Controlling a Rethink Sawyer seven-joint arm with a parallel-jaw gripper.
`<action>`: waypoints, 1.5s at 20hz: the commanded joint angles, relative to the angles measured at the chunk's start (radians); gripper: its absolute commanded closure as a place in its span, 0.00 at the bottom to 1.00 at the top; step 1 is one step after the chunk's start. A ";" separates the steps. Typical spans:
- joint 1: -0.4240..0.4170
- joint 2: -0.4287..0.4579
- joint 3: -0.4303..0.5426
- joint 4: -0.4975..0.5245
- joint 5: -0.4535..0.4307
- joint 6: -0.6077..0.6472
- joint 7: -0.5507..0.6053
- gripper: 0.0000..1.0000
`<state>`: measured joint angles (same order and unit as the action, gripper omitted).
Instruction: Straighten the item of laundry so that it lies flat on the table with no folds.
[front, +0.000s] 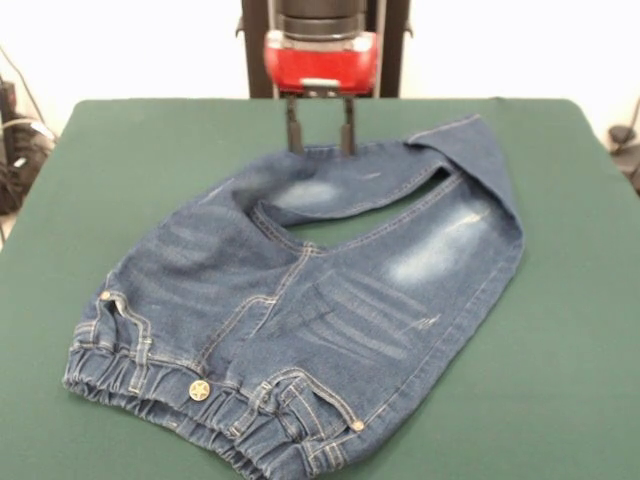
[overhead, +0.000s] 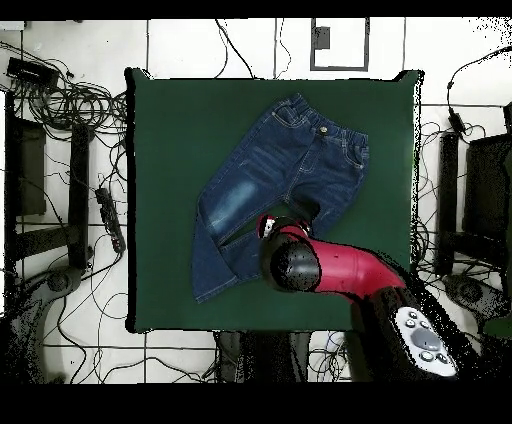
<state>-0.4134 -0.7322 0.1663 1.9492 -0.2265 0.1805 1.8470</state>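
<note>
Front view, L to R: jeans (front: 300, 320) lie on the table (front: 560, 330), waistband (front: 200, 405) w/ star button (front: 199, 390) toward the near edge, left of centre, spilling to the picture's bottom. Legs run up and right toward the far-right corner; the right leg is folded back over at its far end, the other leg bends across behind it, a green gap showing between them. Faded patches on both thighs. Gripper (front: 320, 125) hangs at the far edge, mid-table, fingers (front: 294, 128) spread apart, nothing between them, tips by the far leg's denim in the picture; height over it and contact can't tell. Overhead: jeans (overhead: 270, 190) mid-table, arm (overhead: 335, 268) over the leg ends.
</note>
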 joint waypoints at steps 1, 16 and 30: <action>0.083 0.074 -0.020 0.096 0.082 -0.074 0.315 0.00; 0.258 0.184 -0.060 0.078 0.258 -0.243 0.414 0.00; 0.324 0.335 -0.127 0.011 0.310 -0.419 0.395 0.00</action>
<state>-0.1057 -0.4552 0.0419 1.9701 0.0256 -0.1877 2.0146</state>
